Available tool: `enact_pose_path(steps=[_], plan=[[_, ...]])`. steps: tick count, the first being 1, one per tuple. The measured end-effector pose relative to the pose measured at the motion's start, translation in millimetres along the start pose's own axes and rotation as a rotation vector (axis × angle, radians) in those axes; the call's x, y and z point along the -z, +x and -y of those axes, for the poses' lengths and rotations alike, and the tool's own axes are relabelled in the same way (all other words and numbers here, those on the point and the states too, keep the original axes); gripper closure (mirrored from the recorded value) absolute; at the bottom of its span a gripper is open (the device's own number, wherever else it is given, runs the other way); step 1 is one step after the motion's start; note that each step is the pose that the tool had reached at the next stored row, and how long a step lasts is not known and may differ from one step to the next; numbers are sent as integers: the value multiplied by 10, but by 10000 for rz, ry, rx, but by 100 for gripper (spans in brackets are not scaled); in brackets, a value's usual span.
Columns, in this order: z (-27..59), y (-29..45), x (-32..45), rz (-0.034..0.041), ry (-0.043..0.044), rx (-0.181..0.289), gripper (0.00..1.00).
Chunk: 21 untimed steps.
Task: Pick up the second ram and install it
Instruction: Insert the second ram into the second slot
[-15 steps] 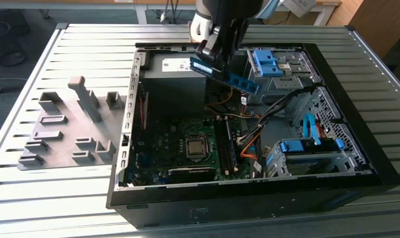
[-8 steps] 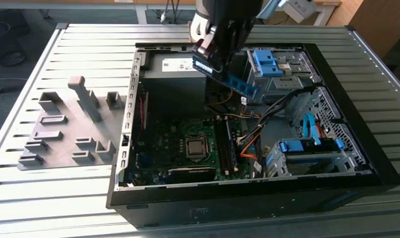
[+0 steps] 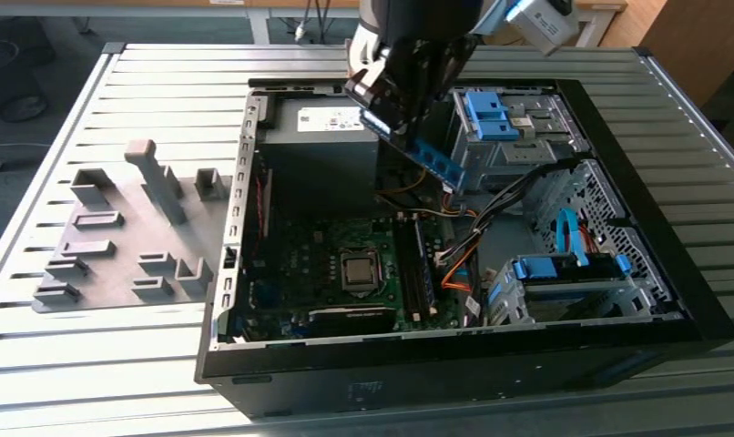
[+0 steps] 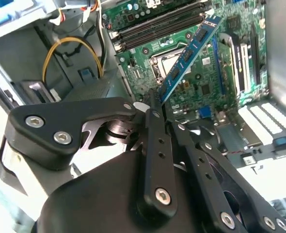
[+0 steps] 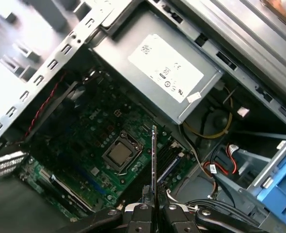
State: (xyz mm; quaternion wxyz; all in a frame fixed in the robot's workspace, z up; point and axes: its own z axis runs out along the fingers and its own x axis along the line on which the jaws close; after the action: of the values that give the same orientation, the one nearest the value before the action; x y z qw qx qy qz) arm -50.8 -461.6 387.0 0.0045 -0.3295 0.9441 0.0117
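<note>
**A:** Start at the exterior view's left. What do you have there?

**B:** On the slatted table (image 3: 160, 355) you have the grey holder blocks (image 3: 112, 237), standing with no stick in them. To their right lies the open computer case (image 3: 658, 273), with the motherboard (image 3: 342, 273) on its floor.

**A:** And the second ram?

**B:** Your claw (image 3: 398, 105) hangs over the upper part of the case, closed tight on the second ram (image 3: 438, 162). The stick slants down from the claw, well above the board and touching nothing else.

**A:** So how far along are you?

**B:** I judge the pick-up done and the install still open. The stick is lifted and over the case, but it is not in a slot yet.

**A:** What do the wrist cameras add?

**B:** In the second wrist view you see the flat face of the second ram (image 4: 189, 54) with its black chips, and the long memory slots (image 4: 157, 24) beyond its far end. One of them looks already filled, though I cannot be sure. In the first wrist view you see the stick (image 5: 154, 160) edge-on, pinched between the fingertips (image 5: 144, 209), with the processor socket (image 5: 119, 154) and the power supply (image 5: 165, 77) beneath.
</note>
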Motion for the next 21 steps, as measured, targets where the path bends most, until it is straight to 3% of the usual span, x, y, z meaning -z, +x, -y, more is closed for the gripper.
enact_pose_path(steps=[11,21], plan=[[-4,-3,-25,31,33,-1673,86],[-3,-3,-69,67,60,-3465,86]])
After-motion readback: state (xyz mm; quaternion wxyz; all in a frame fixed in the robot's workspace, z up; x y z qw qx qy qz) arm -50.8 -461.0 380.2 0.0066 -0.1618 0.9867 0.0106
